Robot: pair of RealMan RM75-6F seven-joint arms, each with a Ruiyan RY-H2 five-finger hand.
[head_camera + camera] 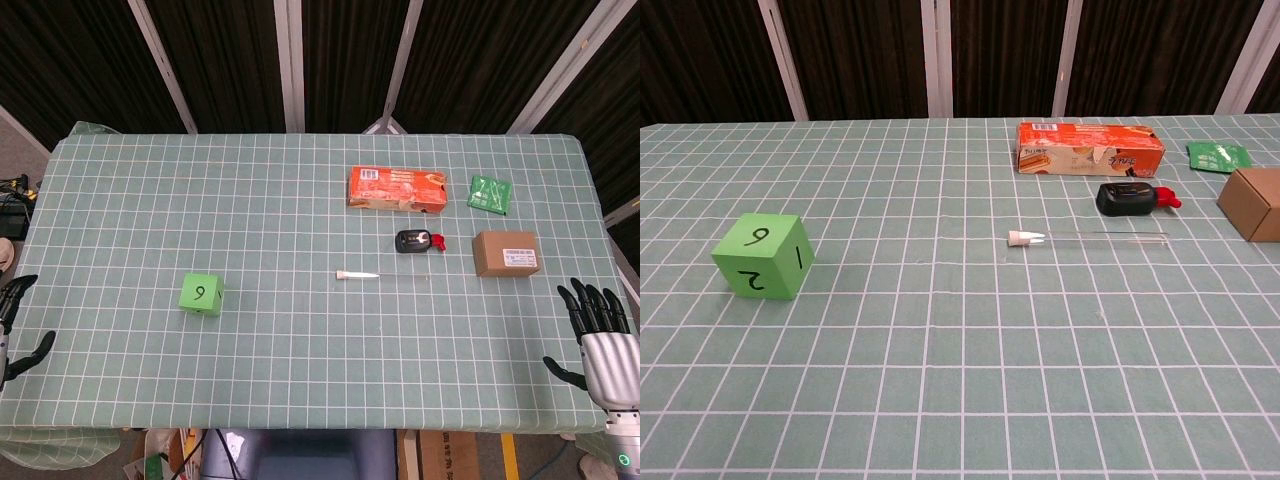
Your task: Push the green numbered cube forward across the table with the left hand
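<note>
The green numbered cube [201,294] sits on the left half of the checked table [300,200], with a 9 on its top face; the chest view shows the same cube [762,256] with other digits on its sides. My left hand [18,330] hangs at the table's left edge, well to the left of the cube and slightly nearer, fingers apart and holding nothing. My right hand [600,335] hovers at the right edge, fingers spread and empty. Neither hand appears in the chest view.
An orange box [396,189], a green packet [490,193], a black and red device [417,241] and a brown carton [506,253] lie at the right back. A thin white-tipped tube [358,275] rests mid-table. Dark panels stand behind the table.
</note>
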